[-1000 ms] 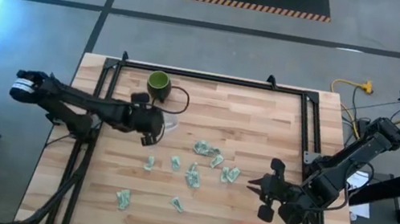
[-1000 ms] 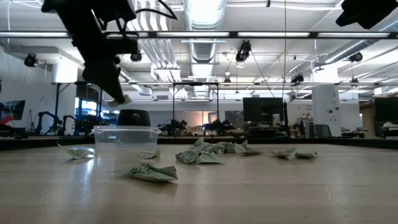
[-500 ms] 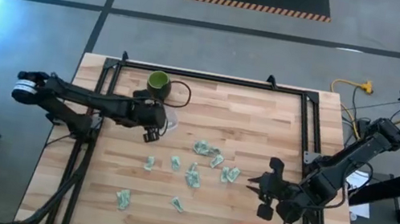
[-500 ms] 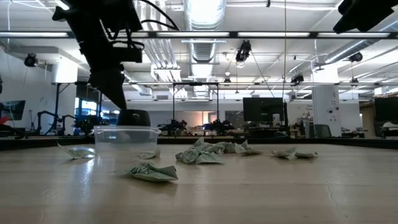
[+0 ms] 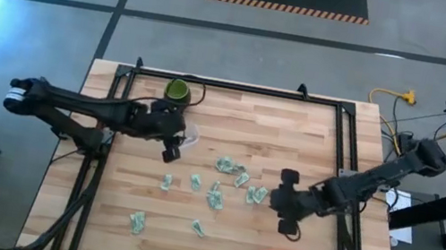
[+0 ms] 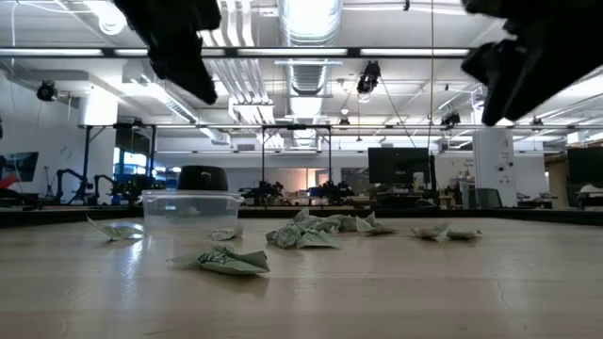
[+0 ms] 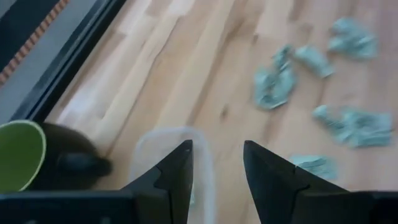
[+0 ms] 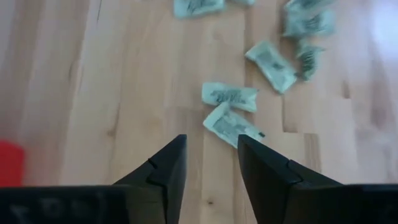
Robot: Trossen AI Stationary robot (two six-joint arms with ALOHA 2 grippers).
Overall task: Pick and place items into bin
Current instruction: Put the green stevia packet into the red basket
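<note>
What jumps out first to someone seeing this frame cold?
The scatter of pale green-and-white packets across the middle of the wooden table. The right gripper hangs just beside them, jaws open, while the left gripper sits over a clear tub near the green cup.

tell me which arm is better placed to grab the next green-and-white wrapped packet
Right. The right gripper hangs open beside the pair of pale green-and-white wrapped packets. The left gripper is open over the clear plastic container, farther from them.

Robotics lab, exposed ceiling ducts (image 6: 311, 38), monitors (image 6: 391, 166), other robot arms (image 6: 71, 179) behind the wooden table (image 6: 396, 282)
</note>
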